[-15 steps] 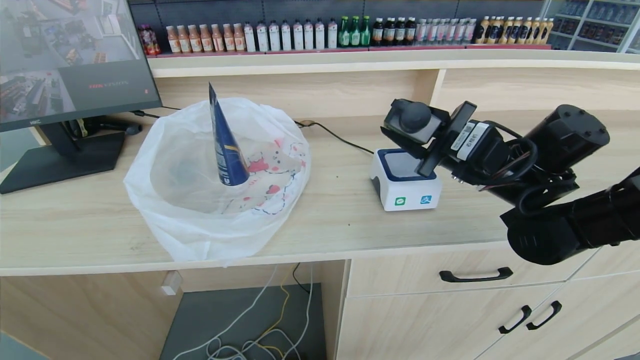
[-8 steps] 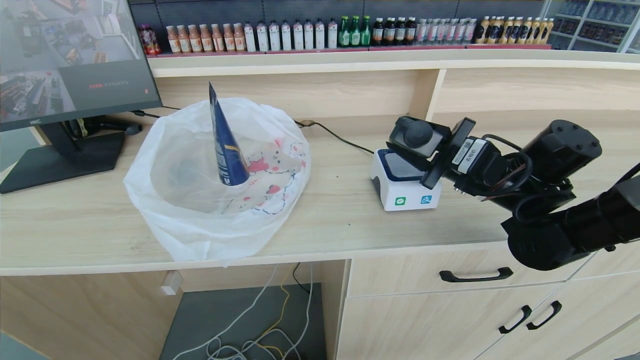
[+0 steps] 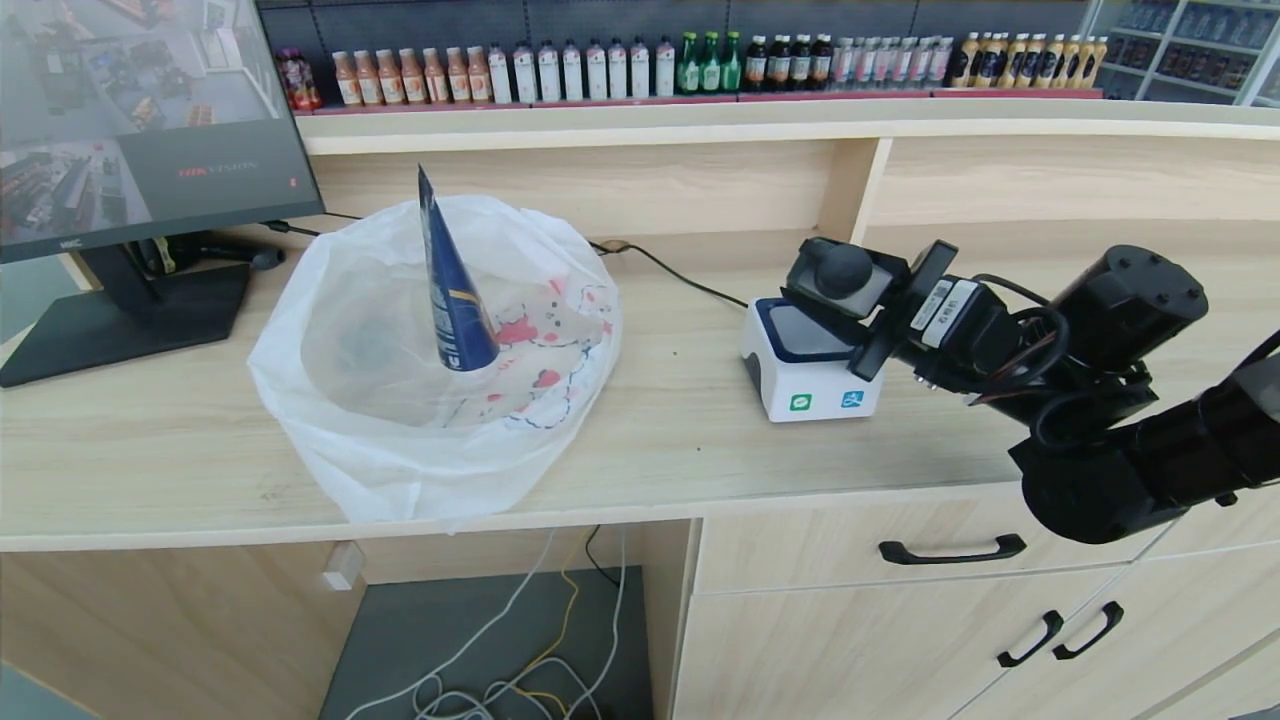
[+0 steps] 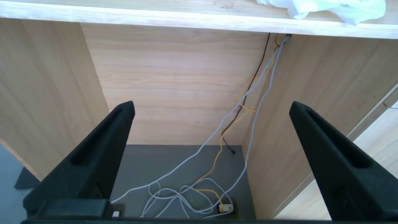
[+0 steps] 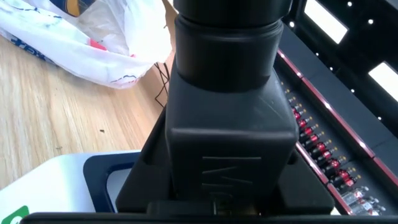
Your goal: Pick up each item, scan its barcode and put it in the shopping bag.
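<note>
My right gripper is shut on a black bottle with a round cap, held tilted just above the blue-rimmed window of the white scanner. In the right wrist view the black bottle stands close in front, with the scanner below it. A white shopping bag lies open on the counter's left half, and a dark blue tube stands upright inside it. My left gripper is open below the counter, facing the cable nook.
A monitor on a black stand occupies the counter's far left. A black cable runs behind the scanner. A raised ledge and a shelf of bottles rise at the back. Drawer handles sit below; loose cables lie on the floor.
My right gripper has come down and slightly right with the black bottle, bringing it close over the scanner window. The bag and tube have not moved.
</note>
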Controlling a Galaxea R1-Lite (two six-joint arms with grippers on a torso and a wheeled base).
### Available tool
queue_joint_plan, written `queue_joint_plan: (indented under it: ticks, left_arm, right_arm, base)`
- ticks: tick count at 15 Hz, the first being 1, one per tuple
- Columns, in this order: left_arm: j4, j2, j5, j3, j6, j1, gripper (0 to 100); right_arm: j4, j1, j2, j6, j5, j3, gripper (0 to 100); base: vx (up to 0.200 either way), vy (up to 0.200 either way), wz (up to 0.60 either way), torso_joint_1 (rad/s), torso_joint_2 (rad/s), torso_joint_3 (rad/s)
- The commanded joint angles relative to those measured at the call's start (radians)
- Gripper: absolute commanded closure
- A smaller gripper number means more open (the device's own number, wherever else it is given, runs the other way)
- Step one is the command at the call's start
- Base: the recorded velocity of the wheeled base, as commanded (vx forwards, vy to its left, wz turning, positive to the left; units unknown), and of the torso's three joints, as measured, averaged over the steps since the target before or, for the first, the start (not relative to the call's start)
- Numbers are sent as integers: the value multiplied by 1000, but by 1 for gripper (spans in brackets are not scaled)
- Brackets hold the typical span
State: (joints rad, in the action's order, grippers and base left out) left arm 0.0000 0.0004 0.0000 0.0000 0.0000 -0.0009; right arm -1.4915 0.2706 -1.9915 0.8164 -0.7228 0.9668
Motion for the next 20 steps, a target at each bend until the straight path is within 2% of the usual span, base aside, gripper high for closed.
queue_joint_plan:
  ticks: [1,20]
  left_arm:
    - [0,0,0,0,0,1,0]
    - [0,0,0,0,0,-1,0]
  right_arm:
    - [0,1,-6,1,0,-5,100]
    - [-21,2,-27,-2,23,-25,100]
  base:
    - [0,0,0,0,0,0]
    - [0,0,0,0,0,0]
